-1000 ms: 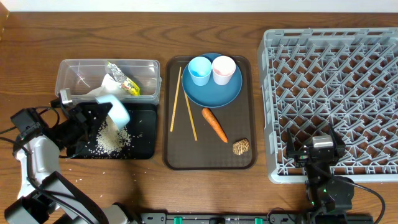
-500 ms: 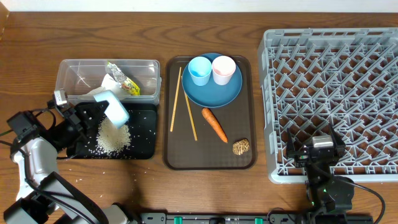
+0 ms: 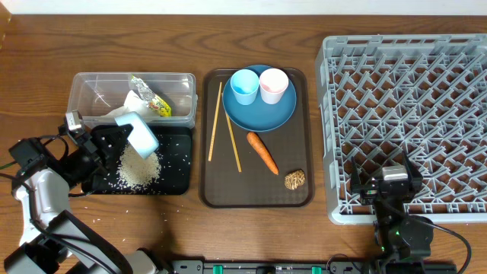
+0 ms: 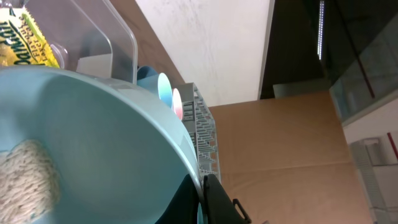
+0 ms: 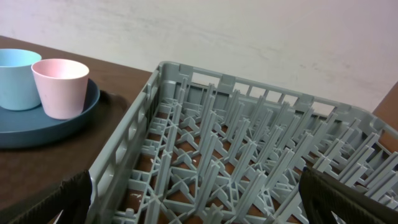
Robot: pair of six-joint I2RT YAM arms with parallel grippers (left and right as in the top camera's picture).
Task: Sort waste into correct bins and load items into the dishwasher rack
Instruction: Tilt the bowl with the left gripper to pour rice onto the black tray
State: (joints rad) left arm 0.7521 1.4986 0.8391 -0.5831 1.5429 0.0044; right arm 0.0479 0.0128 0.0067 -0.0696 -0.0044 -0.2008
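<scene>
Looking down from overhead, I had my left pincer point(image 3: 122, 138) clamped on the bowl point(image 3: 138, 132), which was tipped on its side over the black tray point(image 3: 176, 181). The rice point(image 3: 139, 169) lay heaped on that tray just below the pincer, with stray grains around it. Just beyond the pincer stood the tub point(image 3: 91, 85), holding the napkin point(image 3: 135, 100) and the wrapper point(image 3: 155, 103). Well off to the pincer's right lay the brown tray point(image 3: 221, 190) with the chopsticks point(image 3: 215, 122), the plate point(image 3: 262, 116) carrying the blue cup point(image 3: 244, 85) and the pink cup point(image 3: 273, 84), the carrot point(image 3: 262, 151) and the morsel point(image 3: 294, 180). My right pincer point(image 3: 386, 173) sat at the near edge of the rack point(image 3: 411, 99), well apart from all that.

From the left wrist, the bowl's pale blue inside filled most of the frame, and one black finger point(image 4: 214, 199) pressed against its rim at the bottom. A grainy beige patch point(image 4: 25, 177) showed low on the left; I could not tell whether it sat in the bowl. Past the rim were the wrapper and the tub wall, then both cups and a slice of the rack.

From the right wrist, my fingers point(image 5: 65, 200) stood wide apart at the lower corners, holding nothing, with the rack straight ahead between them. The cups on the plate were off to the pincer's left.
</scene>
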